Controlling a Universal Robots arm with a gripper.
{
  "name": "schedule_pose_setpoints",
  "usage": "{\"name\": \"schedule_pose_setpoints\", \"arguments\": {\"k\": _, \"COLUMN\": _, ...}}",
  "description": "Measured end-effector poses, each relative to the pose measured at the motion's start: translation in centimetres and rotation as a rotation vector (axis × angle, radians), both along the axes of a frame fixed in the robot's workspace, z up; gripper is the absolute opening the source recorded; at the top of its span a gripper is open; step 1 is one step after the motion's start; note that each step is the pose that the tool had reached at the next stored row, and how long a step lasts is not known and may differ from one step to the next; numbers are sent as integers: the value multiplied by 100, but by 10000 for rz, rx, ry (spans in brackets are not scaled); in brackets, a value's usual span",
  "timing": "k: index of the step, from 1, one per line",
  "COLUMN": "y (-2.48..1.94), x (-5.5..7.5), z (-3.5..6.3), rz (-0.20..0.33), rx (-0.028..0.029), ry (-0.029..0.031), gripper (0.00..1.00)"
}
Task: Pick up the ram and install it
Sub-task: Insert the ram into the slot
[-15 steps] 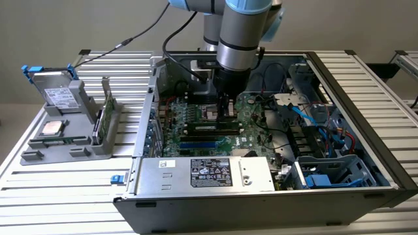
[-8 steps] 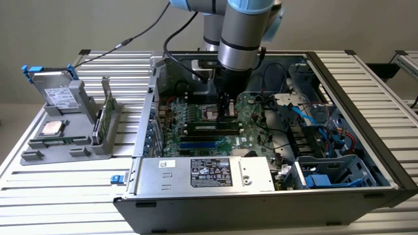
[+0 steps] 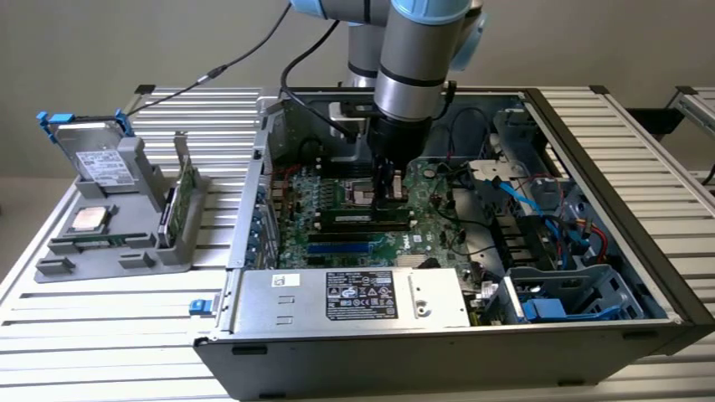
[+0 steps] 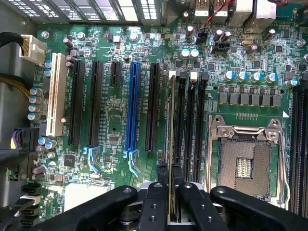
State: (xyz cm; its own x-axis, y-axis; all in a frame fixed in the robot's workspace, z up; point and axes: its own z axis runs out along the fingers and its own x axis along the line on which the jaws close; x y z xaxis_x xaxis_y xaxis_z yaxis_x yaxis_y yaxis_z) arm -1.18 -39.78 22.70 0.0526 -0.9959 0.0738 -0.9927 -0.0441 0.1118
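The ram (image 4: 170, 120) shows edge-on in the wrist view as a thin pale-green strip. It stands upright along the outermost of the long black memory slots (image 4: 190, 120). My gripper (image 4: 169, 175) is shut on it, one black finger on each side. In the exterior view the gripper (image 3: 389, 194) reaches down inside the open computer case onto the motherboard (image 3: 335, 197), with the ram (image 3: 352, 217) lying along the slot row beneath it. Whether the stick is pressed fully home I cannot tell. The neighbouring slots are bare.
An open CPU socket (image 4: 245, 159) lies beside the memory slots. Black and blue expansion slots (image 4: 132, 106) are on the other side. The silver power supply (image 3: 357, 297) and loose cables (image 3: 525, 209) crowd the case. A grey fixture (image 3: 112, 243) holds a drive and a bracketed green card (image 3: 179, 205).
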Motion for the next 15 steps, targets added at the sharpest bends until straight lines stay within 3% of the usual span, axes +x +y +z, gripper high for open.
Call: {"name": "schedule_pose_setpoints", "arguments": {"k": 15, "y": 0, "x": 15, "z": -8, "rz": -93, "rx": 0, "ry": 10, "gripper": 14}}
